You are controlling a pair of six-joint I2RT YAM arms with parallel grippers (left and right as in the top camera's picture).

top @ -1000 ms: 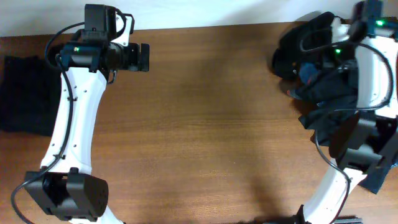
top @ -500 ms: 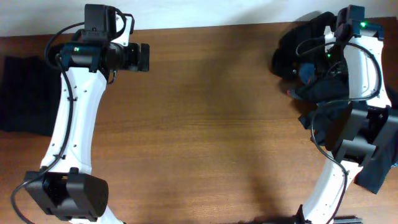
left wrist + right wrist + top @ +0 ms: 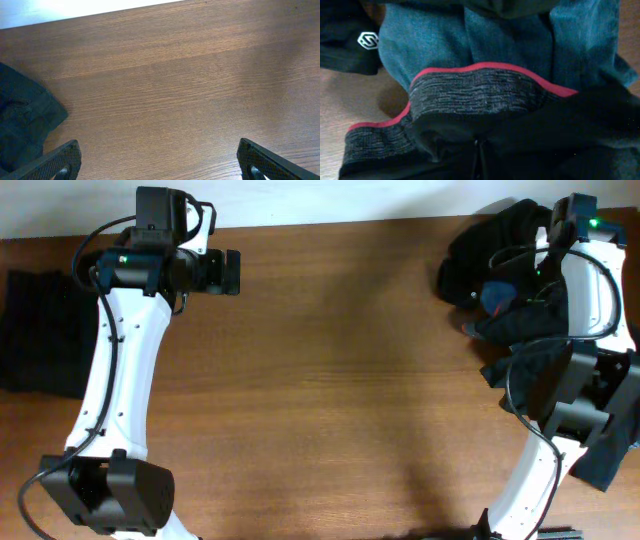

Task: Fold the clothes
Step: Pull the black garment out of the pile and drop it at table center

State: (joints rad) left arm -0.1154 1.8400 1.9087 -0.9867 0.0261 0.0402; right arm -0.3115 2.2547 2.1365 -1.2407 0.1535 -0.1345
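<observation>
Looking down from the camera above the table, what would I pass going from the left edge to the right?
First a dark cloth → the white left arm → bare wooden table → a heap of dark clothes with a bit of blue denim showing in it.

The worktop (image 3: 330,380) lies bare across its middle, a broad lane between the two arms; a dark folded garment (image 3: 35,330) blocks the far left edge; the heaped clothes (image 3: 480,270) crowd the right rear corner, with dark cloth trailing down the right edge.
</observation>
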